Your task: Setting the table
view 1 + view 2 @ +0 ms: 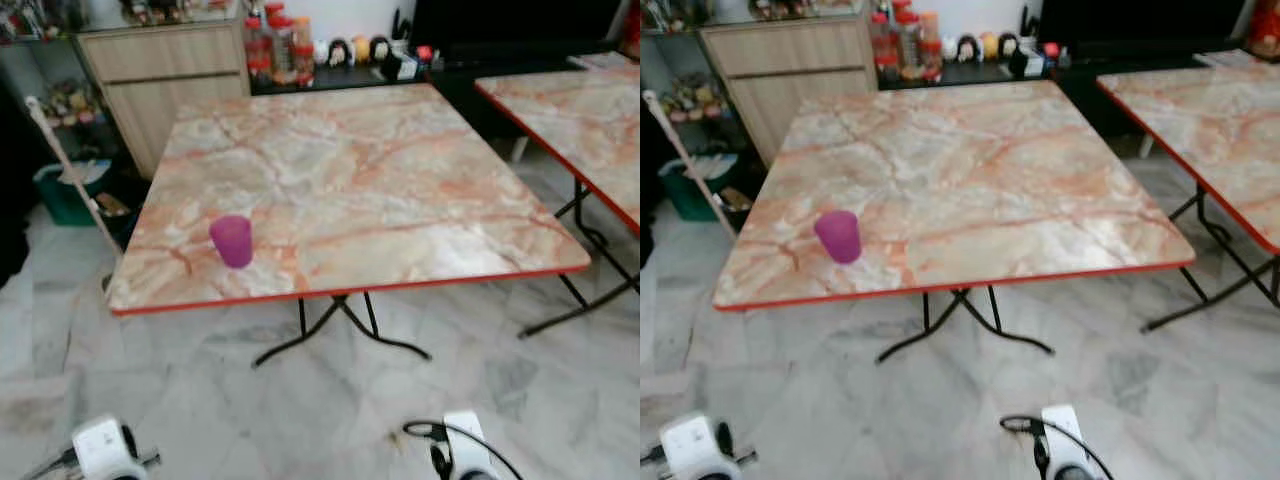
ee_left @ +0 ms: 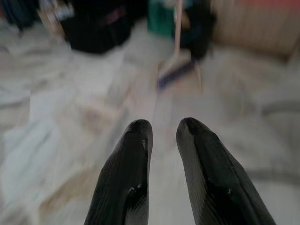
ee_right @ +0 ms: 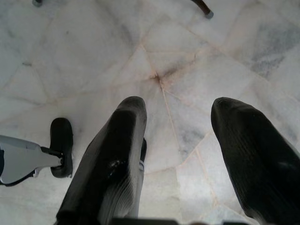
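Note:
A translucent purple cup (image 1: 232, 241) stands upright near the front left corner of the marble-patterned folding table (image 1: 400, 190) with a red edge. Nothing else lies on the tabletop. Both arms hang low in front of the table, and their white wrists (image 1: 105, 450) (image 1: 460, 455) show at the bottom of the eye views. My left gripper (image 2: 164, 127) points mostly forward with a narrow gap between its fingers and nothing in it. My right gripper (image 3: 180, 110) hangs over the marble floor, fingers wide apart and empty.
A second matching table (image 1: 590, 110) stands to the right. Behind are a wooden cabinet (image 1: 165, 75) and a low shelf with bottles (image 1: 280, 45). A broom (image 1: 75, 175) and a green bin (image 1: 60, 195) are at the left. Black folding legs (image 1: 340, 330) are under the table.

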Motion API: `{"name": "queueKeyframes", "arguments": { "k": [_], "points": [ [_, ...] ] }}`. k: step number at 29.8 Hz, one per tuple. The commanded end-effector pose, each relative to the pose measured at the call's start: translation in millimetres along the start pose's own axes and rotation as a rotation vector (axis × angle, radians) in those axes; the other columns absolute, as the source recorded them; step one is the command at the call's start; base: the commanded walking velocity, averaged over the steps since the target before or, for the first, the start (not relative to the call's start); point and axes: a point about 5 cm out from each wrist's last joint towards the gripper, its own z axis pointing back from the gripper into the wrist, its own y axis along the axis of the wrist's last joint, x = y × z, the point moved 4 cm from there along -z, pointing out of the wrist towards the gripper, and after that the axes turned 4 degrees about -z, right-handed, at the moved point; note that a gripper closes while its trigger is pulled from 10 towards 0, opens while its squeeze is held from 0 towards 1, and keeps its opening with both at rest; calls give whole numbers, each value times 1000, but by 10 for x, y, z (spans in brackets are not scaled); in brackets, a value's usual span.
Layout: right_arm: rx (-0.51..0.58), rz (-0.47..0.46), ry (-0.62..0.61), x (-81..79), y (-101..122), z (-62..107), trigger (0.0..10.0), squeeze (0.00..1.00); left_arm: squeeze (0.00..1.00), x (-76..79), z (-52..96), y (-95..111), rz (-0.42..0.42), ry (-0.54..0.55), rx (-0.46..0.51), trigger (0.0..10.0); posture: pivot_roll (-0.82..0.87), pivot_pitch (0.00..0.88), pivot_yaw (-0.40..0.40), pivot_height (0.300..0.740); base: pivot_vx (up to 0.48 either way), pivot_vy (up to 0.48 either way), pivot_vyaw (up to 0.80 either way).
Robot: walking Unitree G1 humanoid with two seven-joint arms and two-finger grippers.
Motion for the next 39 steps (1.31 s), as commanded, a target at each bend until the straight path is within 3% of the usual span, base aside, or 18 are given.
{"name": "queueKeyframes", "arguments": {
  "k": [1, 2, 4, 7, 10, 15, 17, 19, 26, 39],
  "points": [
    [-5, -11, -8, 7, -5, -1, 10000, 0, 0, -18, -38, 92, 28, 30, 23, 10000, 19, 0, 28, 732, 0, 0, 0],
    [-5, -11, -8, 7, -5, -1, 10000, 0, 0, -18, -38, 92, 28, 30, 23, 10000, 19, 0, 28, 732, 0, 0, 0],
    [1, -7, -1, -17, 20, -7, 10000, 0, 0, 241, -238, 641, 50, -43, 186, 10000, 8, 0, 35, 732, 0, 0, 0],
    [6, -15, 3, -37, 31, -10, 10000, 0, 0, 670, -359, 1266, 46, -197, 351, 10000, 5, 0, 38, 732, 0, 0, 0],
    [7, -32, -4, -31, 30, -9, 10000, 0, 0, 893, -346, 1544, 28, -277, 429, 10000, 5, 0, 35, 732, 0, 0, 0],
    [-2, -38, -8, -42, -1, -4, 10000, 0, 0, 1081, -376, 1819, 81, -306, 466, 10000, 3, 0, 41, 732, 0, 0, 0],
    [-1, -38, -6, -48, 0, -5, 10000, 0, 0, 1105, -378, 1853, 89, -314, 464, 10000, 4, 0, 41, 732, 0, 0, 0],
    [1, -46, -4, -61, 8, -7, 10000, 0, 0, 1294, -376, 1955, 79, -368, 465, 10000, 6, 0, 40, 732, 0, 0, 0],
    [26, -60, -4, -60, 103, -25, 10000, 0, 0, 1466, -325, 2045, 98, -398, 477, 10000, -4, 0, 42, 732, 176, 0, 0],
    [28, -23, 18, -115, 89, -21, 10000, 0, 0, 1457, -304, 2067, 116, -393, 477, 10000, 10, 0, 31, 732, 361, 0, 161]
  ]
}}
